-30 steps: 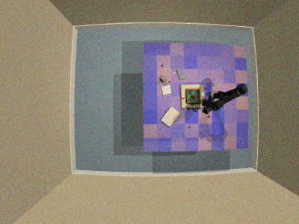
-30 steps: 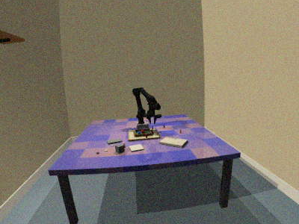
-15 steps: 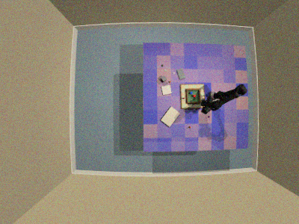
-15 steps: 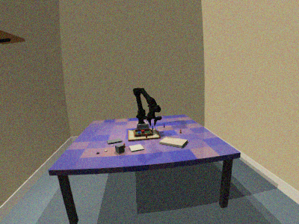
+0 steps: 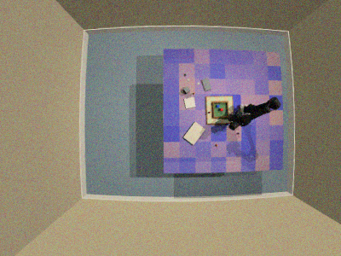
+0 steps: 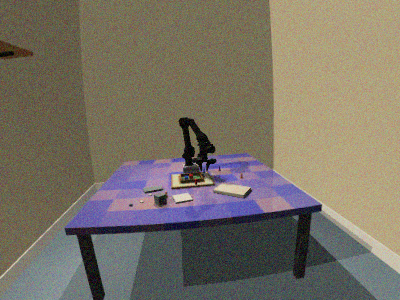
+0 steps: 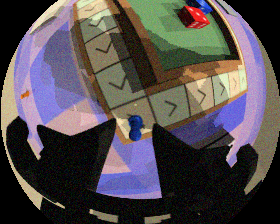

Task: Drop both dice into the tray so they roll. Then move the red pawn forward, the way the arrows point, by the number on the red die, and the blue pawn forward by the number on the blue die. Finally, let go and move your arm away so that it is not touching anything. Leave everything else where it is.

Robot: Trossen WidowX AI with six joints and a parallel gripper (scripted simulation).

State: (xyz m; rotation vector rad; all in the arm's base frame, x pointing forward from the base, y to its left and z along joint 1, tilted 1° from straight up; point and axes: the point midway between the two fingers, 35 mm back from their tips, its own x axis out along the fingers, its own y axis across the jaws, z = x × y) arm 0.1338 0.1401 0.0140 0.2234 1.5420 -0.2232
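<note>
The blue pawn (image 7: 135,131) stands on a corner square of the cream track board (image 5: 208,103) (image 6: 175,184) (image 7: 170,107). My gripper (image 5: 229,119) (image 6: 204,173) (image 7: 134,125) is partly open at that corner; in the wrist view the pawn shows between its fingertips, with gaps on both sides. The red die (image 5: 221,109) (image 6: 191,175) (image 7: 195,18) and the blue die (image 5: 217,106) (image 7: 203,5) lie close together in the green-floored tray (image 7: 200,71). Their pips are too blurred to read surely. The red pawn (image 5: 209,112) (image 6: 196,182) stands on the board's far side from the arm.
A cream box (image 5: 193,133) (image 6: 232,190), a white card (image 5: 189,102) (image 6: 182,198), a grey flat piece (image 5: 206,84) (image 6: 153,189) and a dark grey block (image 5: 185,90) (image 6: 160,199) lie around the board. Small reddish pieces (image 5: 216,145) (image 6: 241,176) stand beside it.
</note>
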